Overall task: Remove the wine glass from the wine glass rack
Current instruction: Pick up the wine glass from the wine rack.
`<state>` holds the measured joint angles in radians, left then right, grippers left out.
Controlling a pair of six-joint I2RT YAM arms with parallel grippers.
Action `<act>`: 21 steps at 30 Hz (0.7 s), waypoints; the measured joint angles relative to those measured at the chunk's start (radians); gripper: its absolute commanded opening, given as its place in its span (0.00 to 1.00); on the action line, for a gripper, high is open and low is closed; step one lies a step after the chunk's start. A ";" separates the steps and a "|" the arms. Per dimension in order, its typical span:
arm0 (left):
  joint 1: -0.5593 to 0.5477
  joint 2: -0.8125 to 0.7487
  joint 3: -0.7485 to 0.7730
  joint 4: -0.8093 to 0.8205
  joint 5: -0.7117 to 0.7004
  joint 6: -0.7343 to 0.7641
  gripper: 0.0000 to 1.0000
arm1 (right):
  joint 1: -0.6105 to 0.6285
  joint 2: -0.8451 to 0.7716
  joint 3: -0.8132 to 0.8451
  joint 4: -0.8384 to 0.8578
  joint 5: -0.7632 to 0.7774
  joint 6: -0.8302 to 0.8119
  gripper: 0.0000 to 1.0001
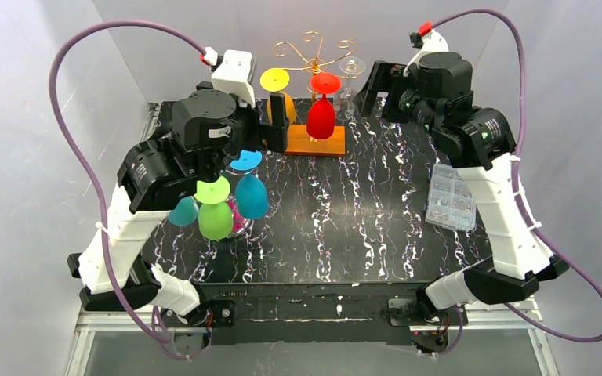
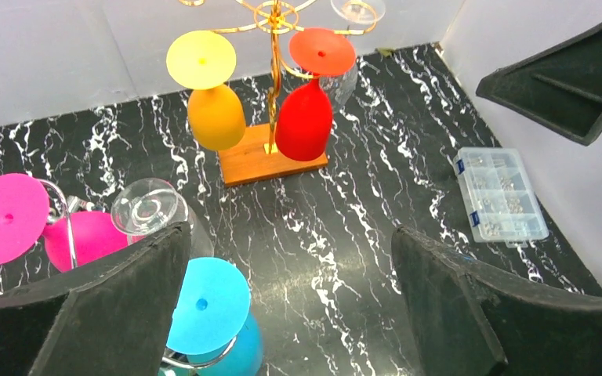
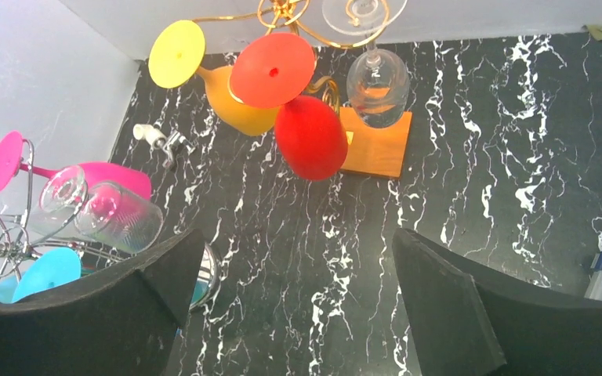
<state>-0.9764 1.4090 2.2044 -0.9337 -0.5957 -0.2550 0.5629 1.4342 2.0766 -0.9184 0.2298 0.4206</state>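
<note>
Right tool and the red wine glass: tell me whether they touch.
Apart. The right wrist view shows the red wine glass hanging well beyond the open right tool, bare table between them.

A shiny gold-metal rack (image 1: 312, 56) stands on a smooth wooden base (image 1: 313, 142) upon the glossy black marbled table (image 1: 360, 227).

Black-jointed white arms (image 1: 505, 211), purple cables (image 1: 52, 82), red plugs (image 1: 426, 28).

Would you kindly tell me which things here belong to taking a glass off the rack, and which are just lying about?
Part of the job:
gold rack
yellow glass
red glass
clear glass
possibly the loaded silver rack

Just lying about:
plastic box
small metal piece
</note>
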 measured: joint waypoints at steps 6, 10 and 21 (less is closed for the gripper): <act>-0.001 -0.010 -0.082 -0.011 0.016 -0.018 0.99 | 0.000 -0.006 -0.056 0.024 -0.059 0.024 1.00; -0.001 -0.020 -0.104 -0.019 0.042 -0.017 0.99 | 0.000 -0.007 -0.116 0.060 -0.132 0.055 1.00; -0.001 -0.132 -0.103 -0.024 0.052 0.023 0.99 | 0.053 -0.006 -0.282 0.206 -0.328 0.177 1.00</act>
<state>-0.9775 1.2766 2.1010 -0.9577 -0.5434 -0.2317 0.6159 1.4284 1.7943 -0.7124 -0.0978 0.5972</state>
